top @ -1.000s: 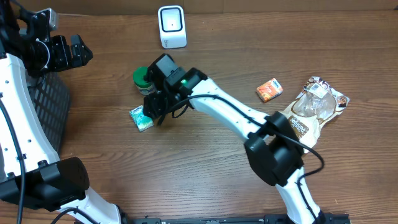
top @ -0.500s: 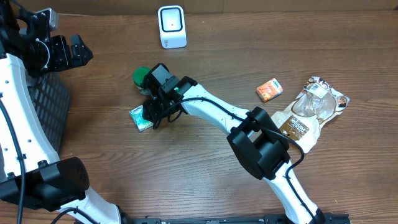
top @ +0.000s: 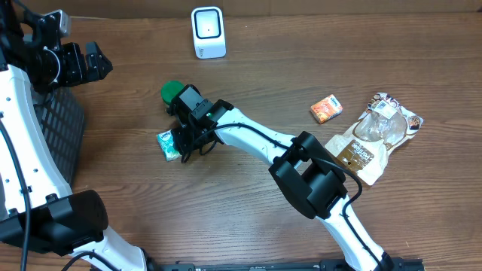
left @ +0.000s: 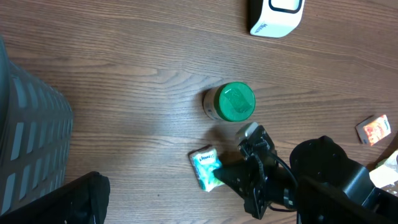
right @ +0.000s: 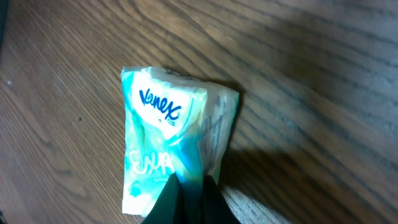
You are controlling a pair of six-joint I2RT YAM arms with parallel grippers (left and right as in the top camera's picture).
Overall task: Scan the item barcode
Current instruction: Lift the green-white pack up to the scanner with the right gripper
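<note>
We see the tissue pack (right: 177,140) in pale teal and white, with dark blue lettering. The jar lid (left: 237,101) is green, the scanner (top: 208,31) is white with a dark-edged window, the small box (top: 326,109) is orange, and the surface (top: 226,218) is brown wood grain.

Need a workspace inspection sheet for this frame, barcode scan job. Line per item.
Surface: wooden table, no spills seen.
Job's things: tissue pack lying flat on the table; white barcode scanner upright at the far edge, apart from the pack.
Clutter: green-lidded jar just beyond the pack; orange box and snack bag at the right.
Grippers: right gripper shut on the tissue pack's edge; left gripper open, holding nothing, far left.
Cables: black cable running along the right arm, not snagged on anything.
Surroundings: black mesh basket at the left edge; nothing else seen.
</note>
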